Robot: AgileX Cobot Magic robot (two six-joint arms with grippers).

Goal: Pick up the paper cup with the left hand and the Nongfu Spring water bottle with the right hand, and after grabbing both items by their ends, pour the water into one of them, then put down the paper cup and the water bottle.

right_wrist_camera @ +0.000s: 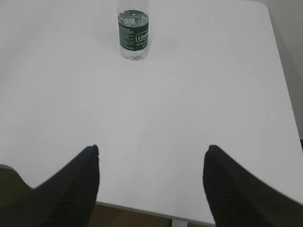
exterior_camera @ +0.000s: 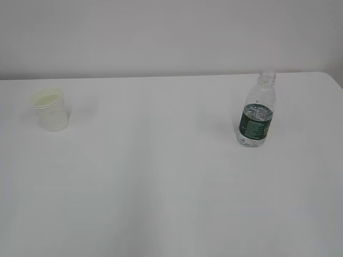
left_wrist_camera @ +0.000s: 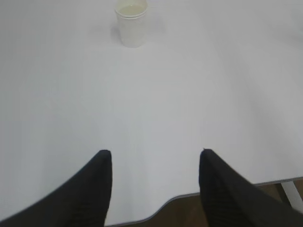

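Grippers: left gripper (left_wrist_camera: 155, 156) part open, right gripper (right_wrist_camera: 152, 151) wide | bottle (exterior_camera: 257, 116) part-full, uncapped | cup (exterior_camera: 51, 109) upright

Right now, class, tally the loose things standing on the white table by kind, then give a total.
Paper cups: 1, the paper cup, upright at the left.
Bottles: 1, the Nongfu Spring water bottle, upright at the right, capless.
Total: 2, well apart on the table.

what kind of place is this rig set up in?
Probably a lab or office test bench, though little shows. A plain white table against a bare pale wall, holding only a paper cup and an uncapped water bottle. Nothing domestic is in view.
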